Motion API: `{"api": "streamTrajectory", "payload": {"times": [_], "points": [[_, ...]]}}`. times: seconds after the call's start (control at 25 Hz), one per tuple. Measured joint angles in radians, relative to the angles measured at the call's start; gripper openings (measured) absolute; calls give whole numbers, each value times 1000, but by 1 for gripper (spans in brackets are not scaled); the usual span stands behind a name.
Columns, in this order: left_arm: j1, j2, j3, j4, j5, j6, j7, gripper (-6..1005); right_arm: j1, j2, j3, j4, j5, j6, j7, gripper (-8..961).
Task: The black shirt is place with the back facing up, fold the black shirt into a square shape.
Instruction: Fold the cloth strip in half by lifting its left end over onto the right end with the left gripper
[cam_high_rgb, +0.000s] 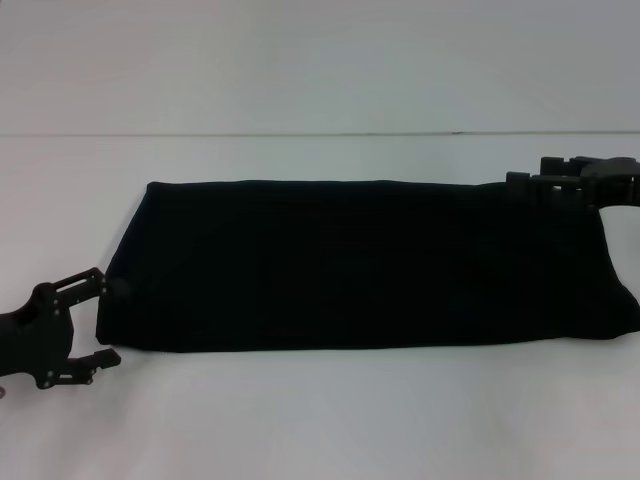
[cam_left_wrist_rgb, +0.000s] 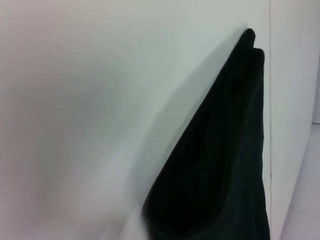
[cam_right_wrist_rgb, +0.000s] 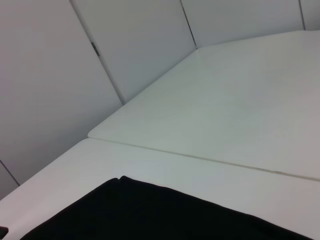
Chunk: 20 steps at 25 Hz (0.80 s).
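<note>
White tabletop (cam_high_rgb: 320, 420); black shirt (cam_high_rgb: 360, 265) folded oblong, matte.

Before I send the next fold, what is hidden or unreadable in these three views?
- Large black fabric shirt: its right end runs off the head view's edge.
- White lettering: none visible in any view.
- Right gripper: far right of the head view, partly cut off; whether it holds cloth is unclear.
- Left gripper: open at the shirt's left edge; its wrist view shows no fingers.
- Layers: too dark to tell.
</note>
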Motion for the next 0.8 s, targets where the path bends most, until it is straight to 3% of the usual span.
{"api": "streamTrajectory", "payload": {"times": [0.8], "points": [[-9,-12,5,-42,-7,-88,-4,960,4,3,2,-1,18,17,0,924]]}}
